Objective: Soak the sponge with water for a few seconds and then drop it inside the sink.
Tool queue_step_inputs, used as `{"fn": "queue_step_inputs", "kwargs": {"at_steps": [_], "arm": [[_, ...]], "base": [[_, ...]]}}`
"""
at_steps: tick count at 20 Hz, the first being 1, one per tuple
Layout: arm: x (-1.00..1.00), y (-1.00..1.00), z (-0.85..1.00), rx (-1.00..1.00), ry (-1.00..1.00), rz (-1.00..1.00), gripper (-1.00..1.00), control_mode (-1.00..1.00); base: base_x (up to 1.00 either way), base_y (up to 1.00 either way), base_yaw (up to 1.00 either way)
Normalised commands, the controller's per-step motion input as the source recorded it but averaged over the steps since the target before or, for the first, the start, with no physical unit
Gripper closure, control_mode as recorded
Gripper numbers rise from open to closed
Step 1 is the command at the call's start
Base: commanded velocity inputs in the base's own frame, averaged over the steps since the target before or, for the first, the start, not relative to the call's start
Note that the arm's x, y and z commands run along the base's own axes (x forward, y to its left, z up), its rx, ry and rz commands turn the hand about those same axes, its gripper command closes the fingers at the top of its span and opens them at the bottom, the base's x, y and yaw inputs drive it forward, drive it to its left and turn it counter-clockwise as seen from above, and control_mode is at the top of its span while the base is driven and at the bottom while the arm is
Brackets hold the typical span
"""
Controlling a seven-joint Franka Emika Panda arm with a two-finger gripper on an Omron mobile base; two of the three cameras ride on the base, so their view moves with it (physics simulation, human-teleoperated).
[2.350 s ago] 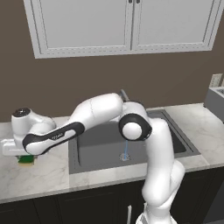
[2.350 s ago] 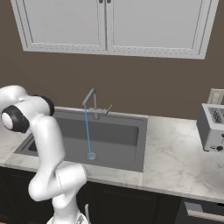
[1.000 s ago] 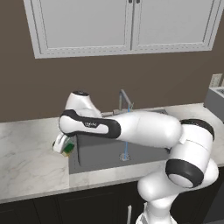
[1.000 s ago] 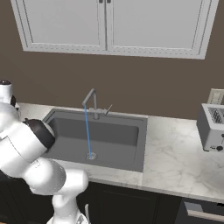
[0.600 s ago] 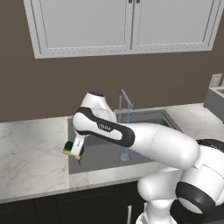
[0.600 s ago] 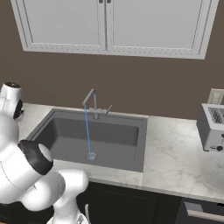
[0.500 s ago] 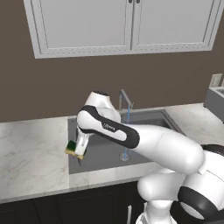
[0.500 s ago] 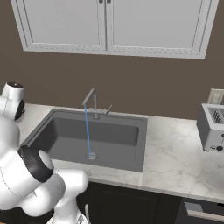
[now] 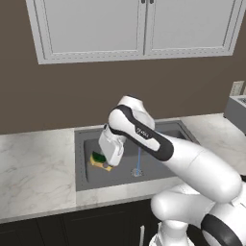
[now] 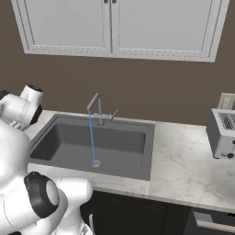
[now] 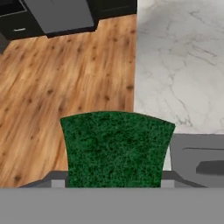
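sponge (image 9: 100, 159) half behind hand (image 9: 106, 165)

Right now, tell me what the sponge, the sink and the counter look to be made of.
Sponge: coarse dark green scouring fibre over yellow foam, judging by its speckled top and soft yellow underside.
Sink: matte dark grey, perhaps composite or coated metal; no shine.
Counter: white grey-veined marble or an imitation, smooth.

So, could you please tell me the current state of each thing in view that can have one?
Green-and-yellow rectangular sponge: held in the gripper, above the basin's left side.
Gripper: shut on the sponge.
Thin light-blue water stream: running, clear of the sponge.
Slim grey faucet: on.
Dark grey sink: holds nothing but the stream.
White cabinet doors: closed.
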Motion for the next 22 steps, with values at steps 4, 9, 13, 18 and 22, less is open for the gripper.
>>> {"fn": "queue_step_inputs", "kwargs": {"at_steps": [4, 9, 13, 18, 22], "arm": [[-0.28, -0.56, 0.03, 0.08, 0.0, 0.18, 1.0, -1.0], [-0.34, -0.67, 0.0, 0.11, 0.0, 0.07, 1.0, -1.0], [-0.32, -0.55, 0.0, 0.13, -0.06, 0.0, 1.0, -1.0], [-0.06, -0.37, 0.0, 0.12, -0.1, -0.03, 1.0, -1.0], [0.02, -0.29, 0.0, 0.04, -0.02, -0.14, 1.0, -1.0]], "base": [[0.0, 0.0, 0.0], [0.0, 0.0, 0.0], [0.0, 0.0, 0.0], [0.0, 0.0, 0.0], [0.0, 0.0, 0.0]]}}
